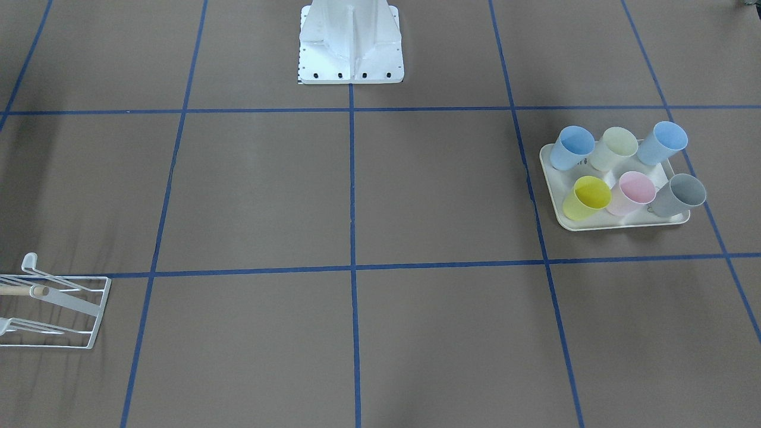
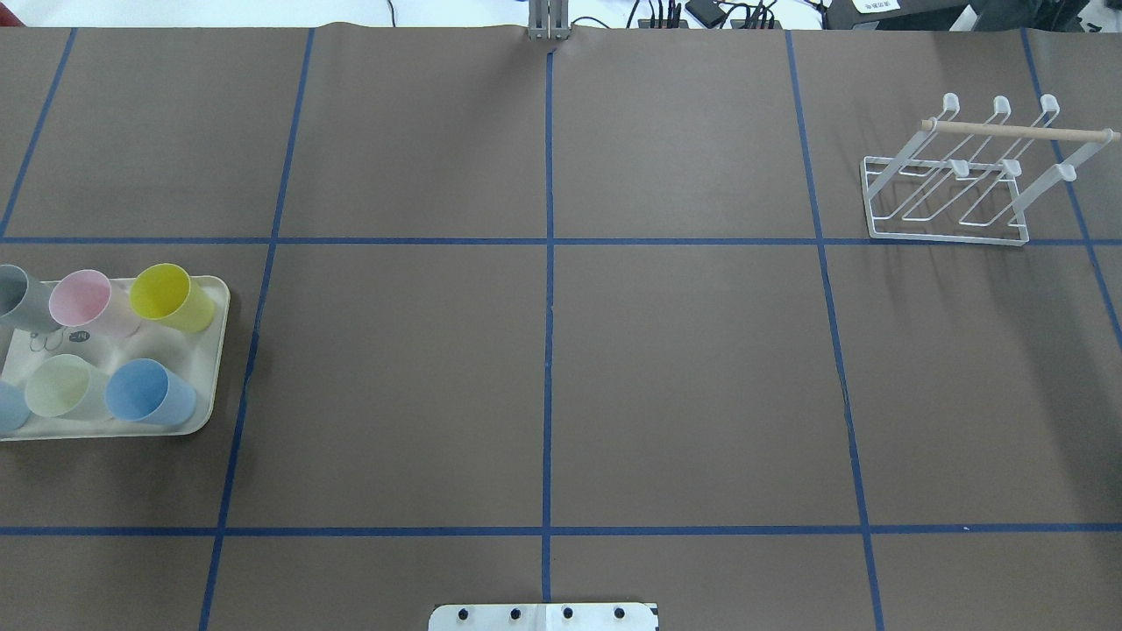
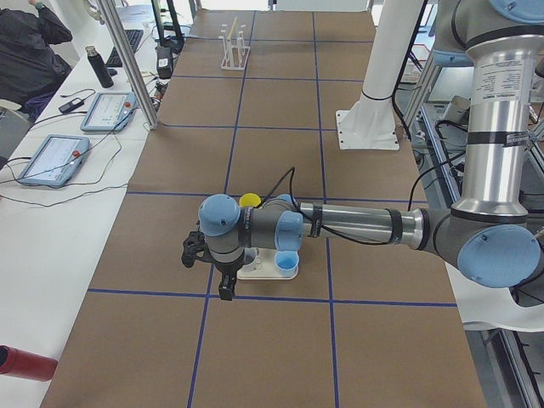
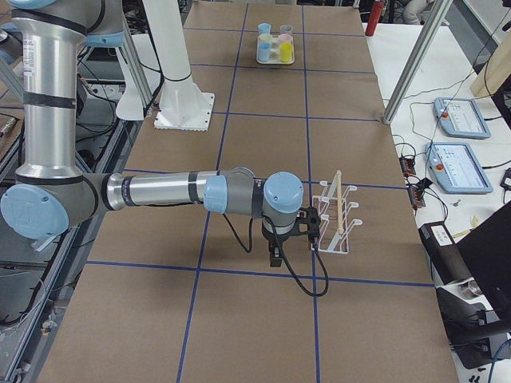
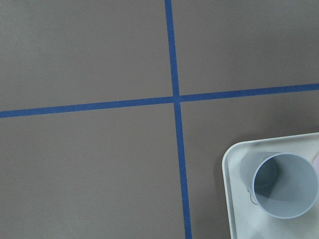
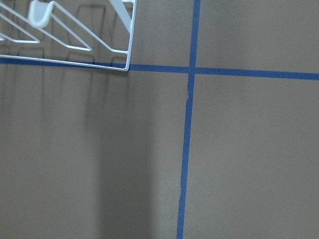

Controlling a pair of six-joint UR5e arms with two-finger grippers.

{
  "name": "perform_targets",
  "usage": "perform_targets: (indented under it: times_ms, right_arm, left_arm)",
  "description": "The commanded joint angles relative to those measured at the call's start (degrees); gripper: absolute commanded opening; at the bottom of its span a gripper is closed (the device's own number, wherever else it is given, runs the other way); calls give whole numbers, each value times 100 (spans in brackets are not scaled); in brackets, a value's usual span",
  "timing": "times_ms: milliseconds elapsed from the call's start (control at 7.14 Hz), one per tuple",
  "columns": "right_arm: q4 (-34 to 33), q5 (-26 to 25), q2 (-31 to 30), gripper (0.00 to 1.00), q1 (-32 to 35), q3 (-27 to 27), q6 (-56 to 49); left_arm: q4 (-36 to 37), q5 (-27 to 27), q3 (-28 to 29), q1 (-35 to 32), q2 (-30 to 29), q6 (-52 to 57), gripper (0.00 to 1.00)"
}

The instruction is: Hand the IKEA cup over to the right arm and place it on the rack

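Front view: six pastel plastic cups [image 1: 587, 198] stand upright, mouths up, on cream rectangular tray [image 1: 624, 225].
Overhead: white wire rack [image 2: 960, 166] far right; light wooden dowel [image 2: 1017, 131] runs crosswise.
Side views: black left gripper [image 3: 225, 285] and right gripper [image 4: 274, 254] seemingly point down; both jaws stand wide open.

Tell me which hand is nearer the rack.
Right. The right hand hangs just beside the rack; the left hand is far away, by the cup tray.

Your table [image 2: 701, 377] wears matt brown paper, probably; the cups [image 1: 587, 198] look like smooth matt plastic, the rack [image 2: 947, 197] white-coated wire with a bare wooden dowel [image 2: 1017, 131].
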Motion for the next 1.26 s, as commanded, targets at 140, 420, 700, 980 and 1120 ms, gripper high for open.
perform_targets:
  times_ms: [140, 420, 700, 980, 1120]
  right_arm:
    - [0, 11, 9, 100, 0, 16, 21]
    - [113, 19, 53, 100, 0, 33, 38]
    - [857, 28, 53, 100, -9, 7, 73]
    - [1063, 141, 123, 100, -87, 42, 335]
    - [1055, 421, 411, 100, -106, 42, 407]
  left_arm:
    - [4, 0, -7, 0, -4, 0, 100]
    - [4, 18, -16, 9, -100, -9, 100]
    - [-13, -9, -304, 26, -127, -9, 100]
    - [-189, -35, -288, 402, -469, -70, 100]
    - [-198, -435, -271, 543, -505, -79, 100]
